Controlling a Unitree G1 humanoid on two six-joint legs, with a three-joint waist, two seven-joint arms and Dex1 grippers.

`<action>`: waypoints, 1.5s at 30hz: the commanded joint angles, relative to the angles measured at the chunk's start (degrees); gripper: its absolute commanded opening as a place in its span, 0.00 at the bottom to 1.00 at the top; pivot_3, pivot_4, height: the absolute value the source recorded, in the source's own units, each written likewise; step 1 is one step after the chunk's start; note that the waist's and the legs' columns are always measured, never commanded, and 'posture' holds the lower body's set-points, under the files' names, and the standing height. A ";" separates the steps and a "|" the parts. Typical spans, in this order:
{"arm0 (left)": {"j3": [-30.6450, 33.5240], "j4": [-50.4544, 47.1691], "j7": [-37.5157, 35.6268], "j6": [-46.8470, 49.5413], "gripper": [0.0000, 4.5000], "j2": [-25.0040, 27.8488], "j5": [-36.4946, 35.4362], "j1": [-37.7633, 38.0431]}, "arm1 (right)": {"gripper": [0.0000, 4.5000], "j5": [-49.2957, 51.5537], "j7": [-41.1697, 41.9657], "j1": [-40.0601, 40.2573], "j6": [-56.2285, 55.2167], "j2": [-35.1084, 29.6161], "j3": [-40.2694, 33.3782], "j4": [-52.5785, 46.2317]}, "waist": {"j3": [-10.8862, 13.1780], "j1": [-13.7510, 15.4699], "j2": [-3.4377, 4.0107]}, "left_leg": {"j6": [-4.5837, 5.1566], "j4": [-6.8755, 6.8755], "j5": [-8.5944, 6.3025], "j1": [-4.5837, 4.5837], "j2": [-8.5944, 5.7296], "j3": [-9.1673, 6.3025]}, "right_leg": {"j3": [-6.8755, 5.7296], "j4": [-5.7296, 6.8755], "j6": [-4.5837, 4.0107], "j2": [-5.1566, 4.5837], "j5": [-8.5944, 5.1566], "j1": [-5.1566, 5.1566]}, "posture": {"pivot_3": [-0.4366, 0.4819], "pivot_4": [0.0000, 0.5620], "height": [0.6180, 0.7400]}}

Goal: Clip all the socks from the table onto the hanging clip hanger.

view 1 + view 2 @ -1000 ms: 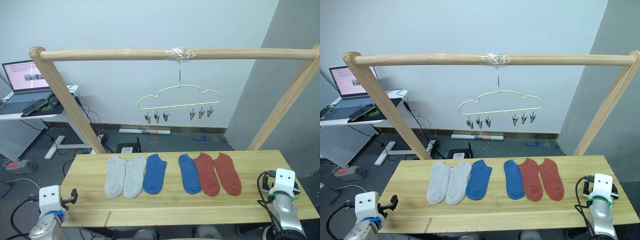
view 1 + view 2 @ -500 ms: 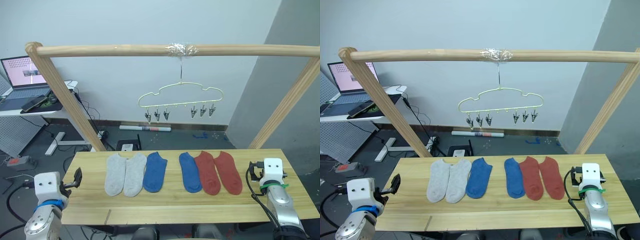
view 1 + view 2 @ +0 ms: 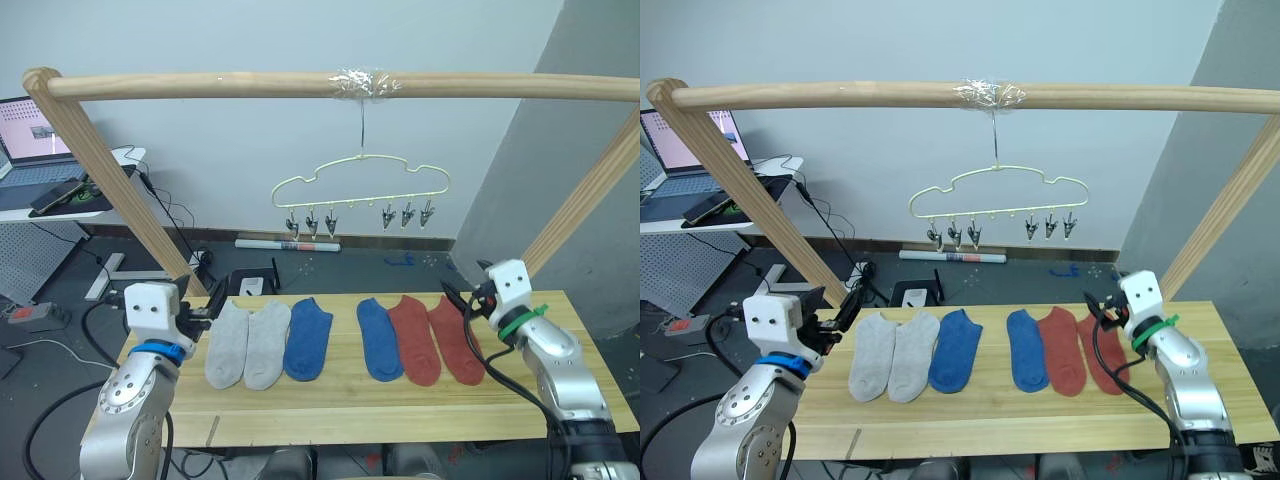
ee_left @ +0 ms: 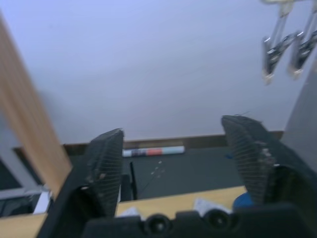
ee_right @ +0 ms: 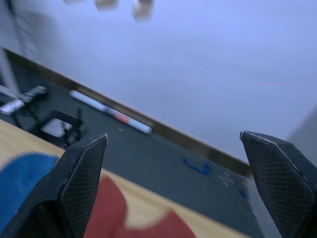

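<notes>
At the far left, the left gripper hovers just beside the table's left end, next to the first grey sock, its fingers spread apart and holding nothing. Six socks lie flat in a row across the tabletop: two light grey socks touching side by side, a blue sock against them, then a small gap, another blue sock, and two rust red socks. Above the row the clip hanger hangs by its hook from the wooden pole, its clips bare. At the right, the right gripper sits near the outer red sock, possibly just above it, jaws wide apart and empty.
</notes>
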 commanded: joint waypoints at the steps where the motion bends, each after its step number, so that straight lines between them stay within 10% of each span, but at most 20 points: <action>1: -1.13 -2.27 -0.02 1.09 0.47 0.87 0.73 -2.61 | 1.00 3.15 3.86 -2.40 1.92 -0.35 0.53 -3.42 | 0.19 0.03 -0.06 | -0.03 0.00 -0.02 0.00 -0.01 0.01 | 0.00 0.00 -0.01 0.03 -0.01 -0.01 | 0.46 0.17 1.00; 45: -10.75 22.63 -0.11 -14.48 0.41 -11.05 12.26 -26.97 | 1.00 23.84 9.42 -16.90 29.77 2.90 6.57 -28.66 | 3.99 -0.39 -0.72 | -0.10 0.03 -0.05 -0.30 0.02 0.04 | -0.06 -0.02 -0.23 0.08 0.18 -0.31 | 0.36 0.32 1.00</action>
